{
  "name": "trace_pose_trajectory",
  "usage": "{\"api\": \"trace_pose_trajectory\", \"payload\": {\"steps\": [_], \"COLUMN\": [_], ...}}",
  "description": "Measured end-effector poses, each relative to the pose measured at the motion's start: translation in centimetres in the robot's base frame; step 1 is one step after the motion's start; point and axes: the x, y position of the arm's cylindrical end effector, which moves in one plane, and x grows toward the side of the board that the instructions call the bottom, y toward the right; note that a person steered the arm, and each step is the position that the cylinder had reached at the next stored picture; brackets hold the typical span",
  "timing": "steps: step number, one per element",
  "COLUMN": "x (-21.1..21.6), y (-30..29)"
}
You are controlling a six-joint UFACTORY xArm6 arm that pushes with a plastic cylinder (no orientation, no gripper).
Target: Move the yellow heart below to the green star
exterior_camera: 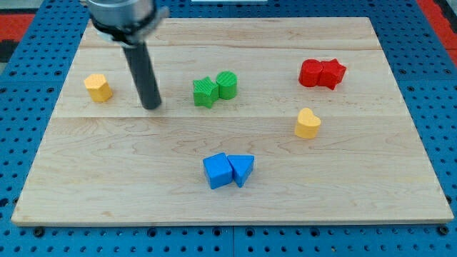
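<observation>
My tip (151, 107) is resting on the board (357, 207) – a bare rod with nothing to open or grip, touching no block. It is sitting between the yellow block (98, 87) at the view's left and the green star (206, 92), which is touching the green cylinder (227, 85). Below are lying the blue cube (218, 171) and blue triangle (242, 169). Rightward – the yellow heart (308, 123) is sitting well apart from the star, under two red blocks (322, 73).

Pale wooden board (357, 178); yellow heart (308, 123); green star (206, 92); red blocks (322, 73) — blue pair (228, 170); dark rod (143, 75).
</observation>
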Motion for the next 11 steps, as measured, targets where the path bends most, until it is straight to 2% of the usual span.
{"api": "trace_pose_trajectory", "payload": {"steps": [1,2,3,4,5,6,8,10,11], "x": [1.3,2.8,7.3,10.1,10.3,10.1,10.1,11.1,7.3], "y": [8.8,20.7,20.1,16.5,16.5,19.2,19.4,31.8,31.6]}}
